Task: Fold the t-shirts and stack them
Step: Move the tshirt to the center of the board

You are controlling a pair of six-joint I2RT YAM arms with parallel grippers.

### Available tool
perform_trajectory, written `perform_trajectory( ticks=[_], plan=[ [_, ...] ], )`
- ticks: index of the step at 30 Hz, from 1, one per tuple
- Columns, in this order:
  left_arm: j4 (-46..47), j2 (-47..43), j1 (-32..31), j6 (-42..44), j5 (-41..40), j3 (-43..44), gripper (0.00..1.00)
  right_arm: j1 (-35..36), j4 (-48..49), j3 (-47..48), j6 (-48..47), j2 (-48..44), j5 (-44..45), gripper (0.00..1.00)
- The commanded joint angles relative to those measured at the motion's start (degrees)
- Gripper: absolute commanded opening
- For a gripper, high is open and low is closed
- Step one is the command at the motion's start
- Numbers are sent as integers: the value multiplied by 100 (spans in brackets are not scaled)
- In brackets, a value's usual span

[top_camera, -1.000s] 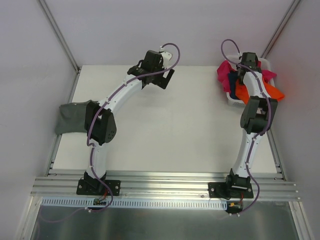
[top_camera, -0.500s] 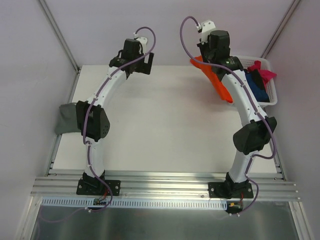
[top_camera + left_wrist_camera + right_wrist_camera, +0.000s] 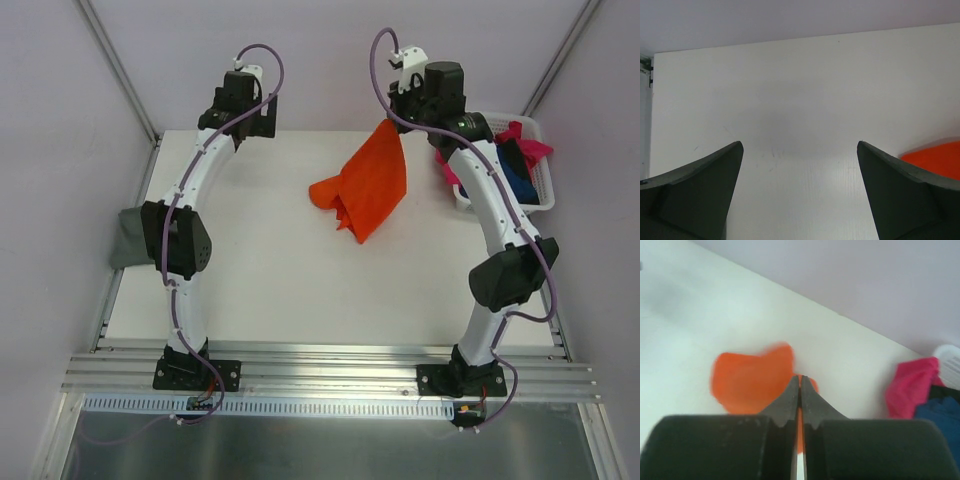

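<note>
1. Hanging from the right pincer (image 3: 397,118), the orange shirt (image 3: 365,190) drapes down over the far middle of the surface (image 3: 300,290). Its lower folds seem to rest on the surface, spreading toward the left.
2. In the right wrist view, the right pincer (image 3: 800,386) has its fingers pressed together on a thin strip of orange cloth. The rest of the orange shirt (image 3: 750,380) is a blurred patch below.
3. The left pincer (image 3: 252,122) is raised over the far left corner. The left wrist view shows it (image 3: 800,150) spread wide, with bare surface between the fingers and nothing gripped. A sliver of the orange shirt (image 3: 935,157) shows at the right edge of that view.
4. The grey-green shirt (image 3: 130,238) lies folded flat at the left edge of the surface, partly hidden by the left arm's elbow.
5. The basket (image 3: 545,195) stands at the far right corner. The pink shirt (image 3: 528,142) spills over its rim, and the navy shirt (image 3: 518,178) lies inside beside it.
</note>
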Motion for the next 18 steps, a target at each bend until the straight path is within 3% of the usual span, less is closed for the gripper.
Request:
perform_trajectory(
  ticks=[1, 3, 7, 11, 18],
  plan=[
    [149, -28, 75, -47, -278, 374, 99, 143, -305, 336, 100, -363, -1152, 7],
    [158, -45, 75, -29, -260, 410, 99, 125, -614, 47, 135, -328, -1057, 35],
    [167, -124, 75, -20, -163, 393, 99, -94, -1099, -709, 65, -345, -1083, 53],
    [167, -186, 75, 15, -198, 331, 99, -147, -915, -912, 126, -249, -1021, 58],
    [167, -256, 58, 23, -199, 226, 99, -16, -1344, -43, 39, 935, -1584, 57]
  ],
)
